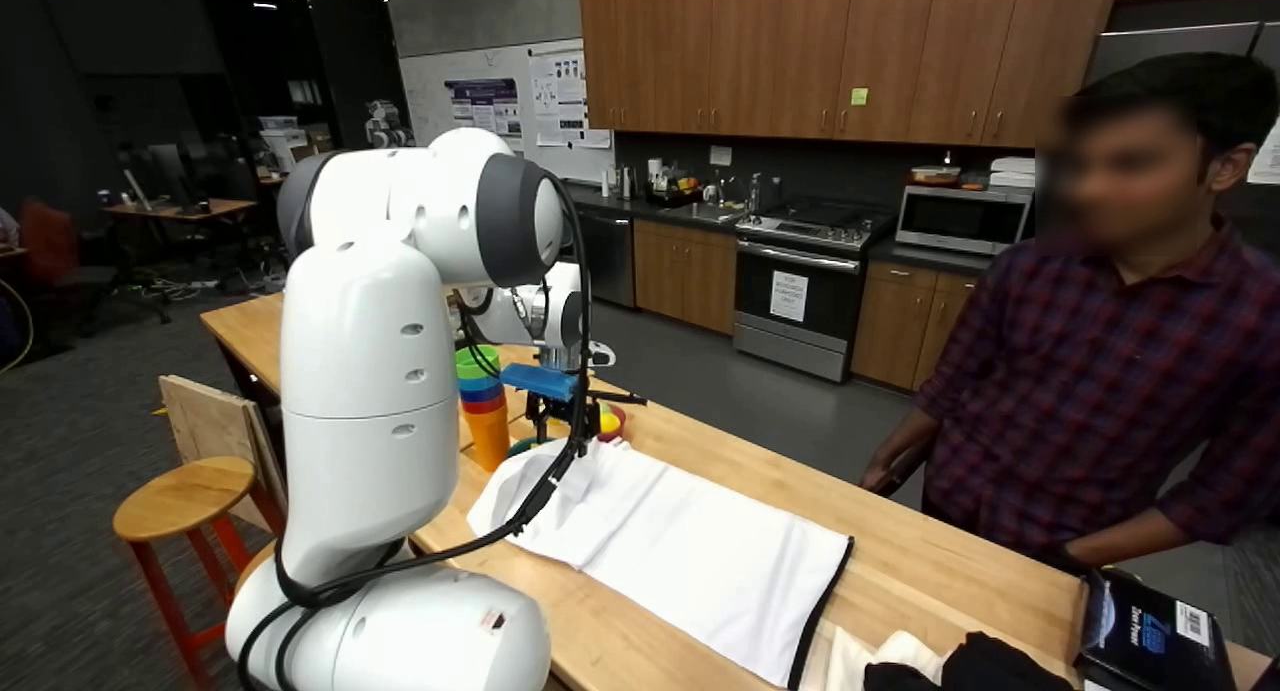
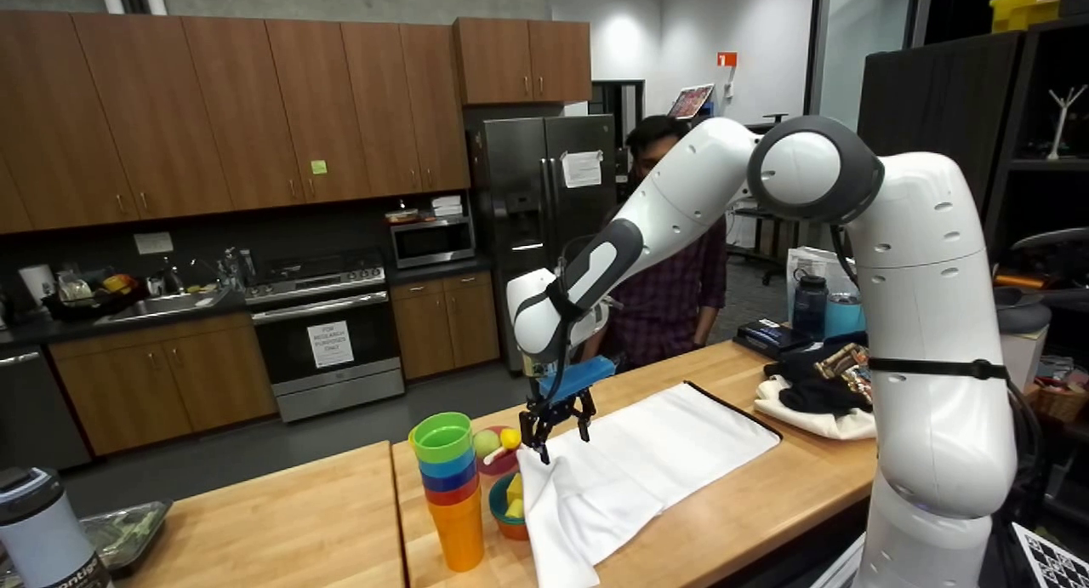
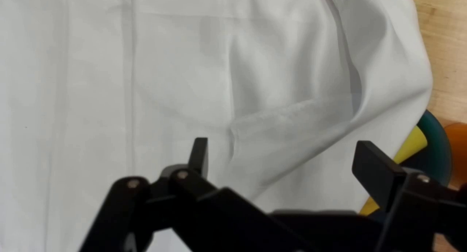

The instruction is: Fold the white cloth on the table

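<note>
The white cloth (image 1: 720,556) lies lengthwise on the wooden table, with a black trim along its far end from the cups. It also shows in an exterior view (image 2: 672,448) and in the wrist view (image 3: 95,80). Its end near the cups is wrinkled, with a corner part turned over, and it reaches a bowl there. My gripper (image 2: 563,448) is open, fingers pointing down, over that wrinkled end. In the wrist view the gripper's fingers (image 3: 281,150) stand wide apart with cloth below and nothing held. The fingertips do not touch the cloth.
A stack of coloured cups (image 2: 455,503), a bowl with yellow pieces (image 2: 510,520) and a red bowl with fruit (image 2: 498,462) stand beside the cloth's wrinkled end. Black and cream fabric (image 2: 821,405) and a black box (image 1: 1155,631) lie beyond the trimmed end. A person (image 1: 1130,371) stands across the table.
</note>
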